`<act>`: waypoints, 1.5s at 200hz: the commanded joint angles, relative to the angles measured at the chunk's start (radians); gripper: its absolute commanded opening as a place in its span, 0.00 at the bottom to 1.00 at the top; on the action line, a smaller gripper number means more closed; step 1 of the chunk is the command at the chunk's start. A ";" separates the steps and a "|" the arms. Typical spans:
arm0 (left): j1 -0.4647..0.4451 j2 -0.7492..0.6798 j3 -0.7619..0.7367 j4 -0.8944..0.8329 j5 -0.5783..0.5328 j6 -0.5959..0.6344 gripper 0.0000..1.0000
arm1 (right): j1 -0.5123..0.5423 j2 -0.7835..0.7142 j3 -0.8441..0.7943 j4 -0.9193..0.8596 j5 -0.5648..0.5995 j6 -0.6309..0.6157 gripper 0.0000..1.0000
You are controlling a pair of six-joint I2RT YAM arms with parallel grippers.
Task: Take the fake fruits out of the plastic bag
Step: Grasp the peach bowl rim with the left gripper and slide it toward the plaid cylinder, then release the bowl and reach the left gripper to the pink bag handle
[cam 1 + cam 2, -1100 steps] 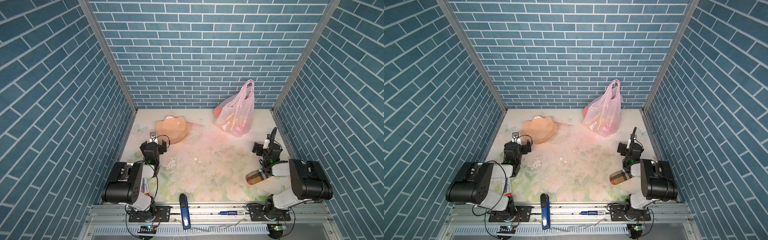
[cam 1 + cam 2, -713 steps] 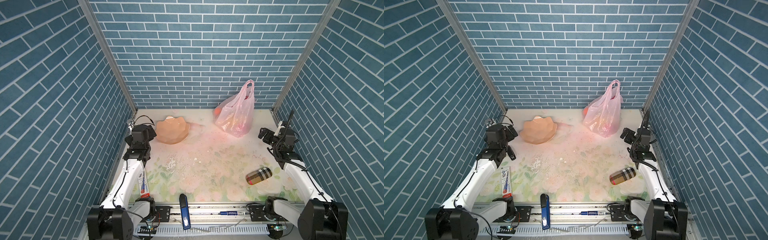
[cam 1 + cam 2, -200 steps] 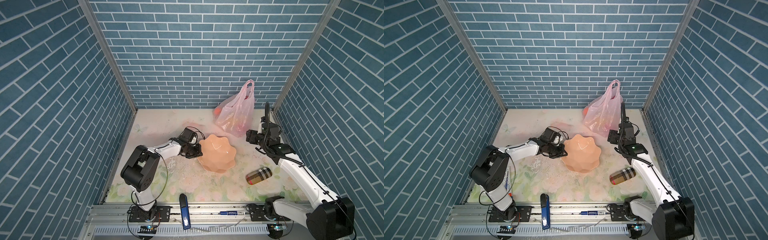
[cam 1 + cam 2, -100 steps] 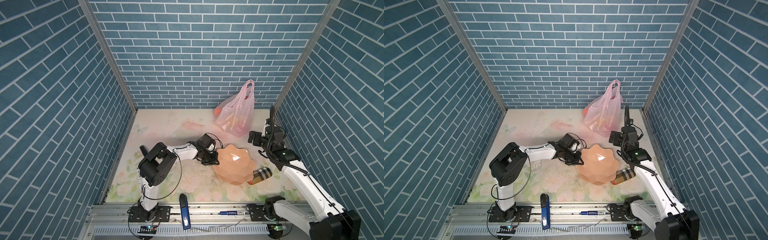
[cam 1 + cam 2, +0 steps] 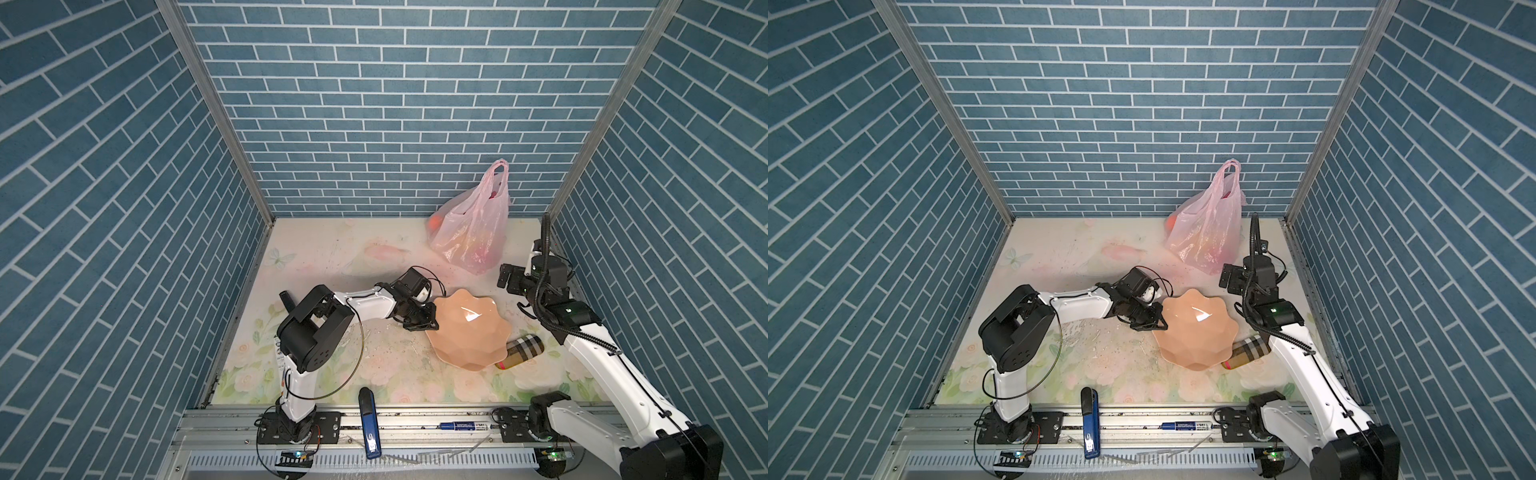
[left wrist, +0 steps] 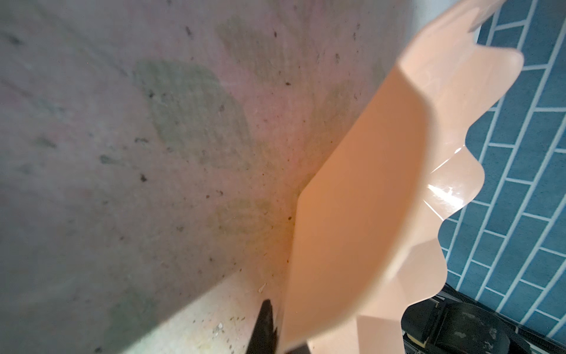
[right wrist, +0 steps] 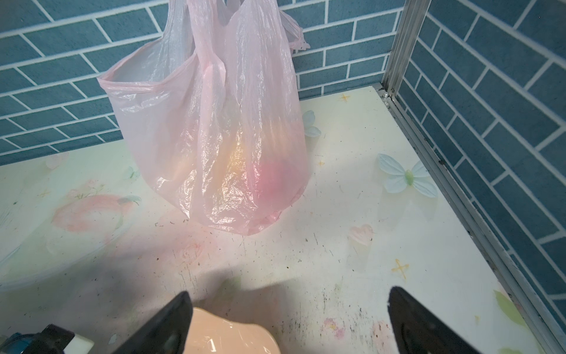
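Note:
The plastic bag [image 5: 473,232] [image 5: 1208,232] stands upright at the back right, pink and translucent, its handles up against the wall. The fake fruits are inside it: an orange one [image 5: 435,223] presses on its left side, and red [image 7: 272,177] and yellow blurs show through the film. My right gripper [image 5: 509,278] [image 7: 289,300] hovers open a short way in front of the bag, with nothing between its fingers. My left gripper [image 5: 430,322] [image 6: 275,331] is shut on the left rim of the peach scalloped plate [image 5: 467,332] [image 6: 367,184].
A plaid cylinder [image 5: 521,351] lies against the plate's right edge, close under my right arm. A blue stapler-like thing [image 5: 369,419] and a marker [image 5: 465,424] lie on the front rail. Brick walls enclose the table on three sides.
My left gripper has dragged the plate rightward and nearer the front, up against the plaid cylinder. My right gripper has risen, still open.

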 commanded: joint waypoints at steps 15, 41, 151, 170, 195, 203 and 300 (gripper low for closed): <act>-0.002 0.012 0.016 -0.017 -0.064 0.003 0.21 | 0.003 -0.005 -0.023 -0.001 0.006 0.016 0.99; -0.001 -0.012 0.024 -0.046 -0.092 0.024 0.31 | 0.004 0.008 -0.023 0.000 -0.003 0.019 0.99; 0.024 -0.219 0.071 -0.320 -0.294 0.209 0.64 | 0.003 0.027 0.002 -0.004 -0.023 0.015 0.99; 0.051 -0.245 0.099 -0.362 -0.325 0.271 0.66 | 0.003 0.034 0.002 -0.006 -0.023 0.013 0.99; 0.086 -0.233 0.226 -0.406 -0.393 0.413 0.66 | 0.003 0.047 0.001 -0.010 -0.028 0.007 0.98; 0.092 -0.207 0.291 -0.411 -0.420 0.470 0.67 | 0.003 0.054 0.000 -0.007 -0.037 0.004 0.97; 0.186 0.413 1.077 -0.205 -0.411 0.836 0.76 | 0.002 0.135 -0.002 0.054 -0.110 -0.042 0.95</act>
